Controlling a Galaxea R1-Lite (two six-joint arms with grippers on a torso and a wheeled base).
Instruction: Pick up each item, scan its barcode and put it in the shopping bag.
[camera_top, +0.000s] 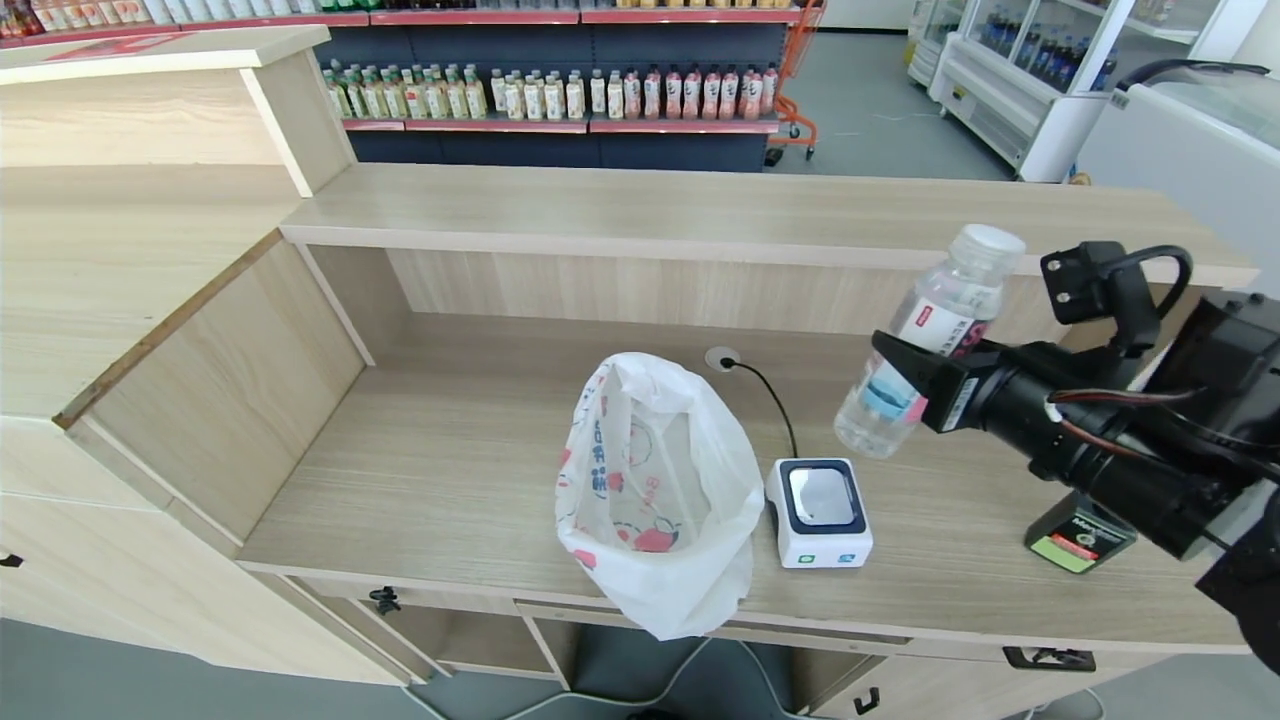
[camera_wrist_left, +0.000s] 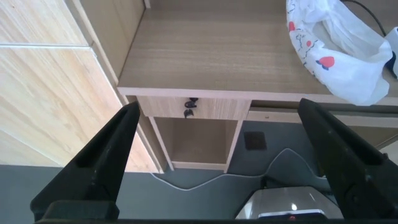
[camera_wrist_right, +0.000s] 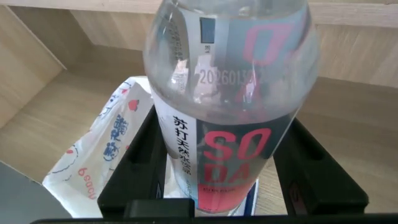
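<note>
Head view down over counter (camera_top: 450, 470), wrist views close, sharing shopping bag (camera_top: 655, 480)

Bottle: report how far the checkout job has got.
Done: the bottle is picked up, clamped in the right gripper, in the air right of the scanner. In hand: carrying it to the bag, its scan seemingly done. Left: dropping it in the bag, then the dark green item on the counter.

Bright, even light from overhead; shadows on the bench (camera_top: 480, 470) are faint and soft. The scanner (camera_top: 820, 510), at 4 o'clock in the head view, glares pale. Straight edges bow near the rim.
</note>
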